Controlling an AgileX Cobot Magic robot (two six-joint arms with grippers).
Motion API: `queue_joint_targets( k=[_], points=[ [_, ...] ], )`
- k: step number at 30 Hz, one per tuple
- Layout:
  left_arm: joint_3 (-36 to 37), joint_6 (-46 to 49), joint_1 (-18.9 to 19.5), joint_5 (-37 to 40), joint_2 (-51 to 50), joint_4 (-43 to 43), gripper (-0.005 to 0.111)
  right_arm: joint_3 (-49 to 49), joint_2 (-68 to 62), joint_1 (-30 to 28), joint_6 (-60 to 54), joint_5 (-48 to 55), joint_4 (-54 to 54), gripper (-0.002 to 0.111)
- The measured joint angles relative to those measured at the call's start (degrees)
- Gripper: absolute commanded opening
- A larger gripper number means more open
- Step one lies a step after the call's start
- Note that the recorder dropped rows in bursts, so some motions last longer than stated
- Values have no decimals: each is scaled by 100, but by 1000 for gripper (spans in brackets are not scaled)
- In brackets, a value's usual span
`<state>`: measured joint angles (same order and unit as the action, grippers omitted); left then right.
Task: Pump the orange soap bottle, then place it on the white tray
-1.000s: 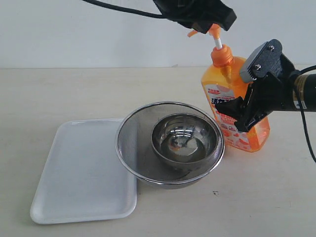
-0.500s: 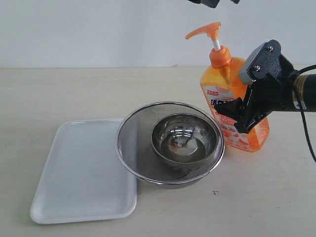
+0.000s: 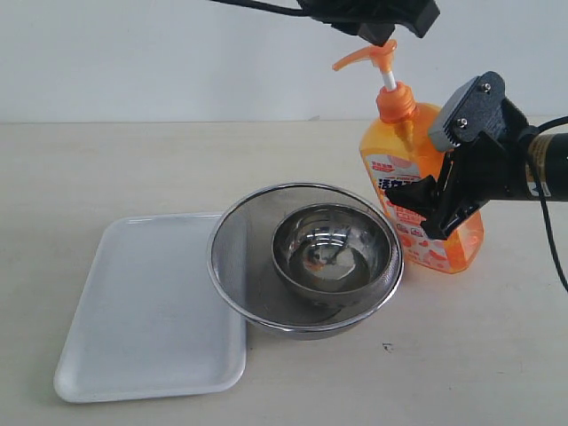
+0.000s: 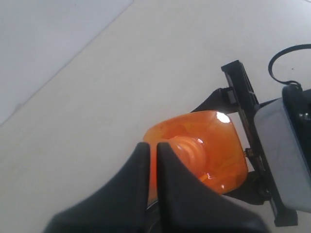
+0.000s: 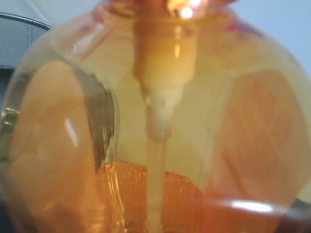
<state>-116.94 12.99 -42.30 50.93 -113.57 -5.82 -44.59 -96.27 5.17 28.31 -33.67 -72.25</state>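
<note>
I see the tall translucent orange plastic soap bottle (image 3: 401, 153) standing upright on the pale counter (image 3: 106, 169), just beside the round metal mesh strainer (image 3: 238, 257) and apart from the flat white plastic tray (image 3: 142, 311). My right gripper (image 3: 433, 209) has its jaws clamped on the bottle's body. My left gripper (image 4: 151, 151), jaws together, hangs directly over the orange pump head (image 3: 368, 55); I cannot tell whether they touch.

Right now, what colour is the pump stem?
White: the stem of the orange soap bottle, below its orange pump head; clearest in the exterior view.
</note>
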Motion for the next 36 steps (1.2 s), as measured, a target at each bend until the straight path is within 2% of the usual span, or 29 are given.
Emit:
queue_joint_targets(
  k=[36],
  points=[
    [-57, 12, 0, -10, -100, -15, 5, 0, 0, 0, 36, -20, -32, 0]
  ],
)
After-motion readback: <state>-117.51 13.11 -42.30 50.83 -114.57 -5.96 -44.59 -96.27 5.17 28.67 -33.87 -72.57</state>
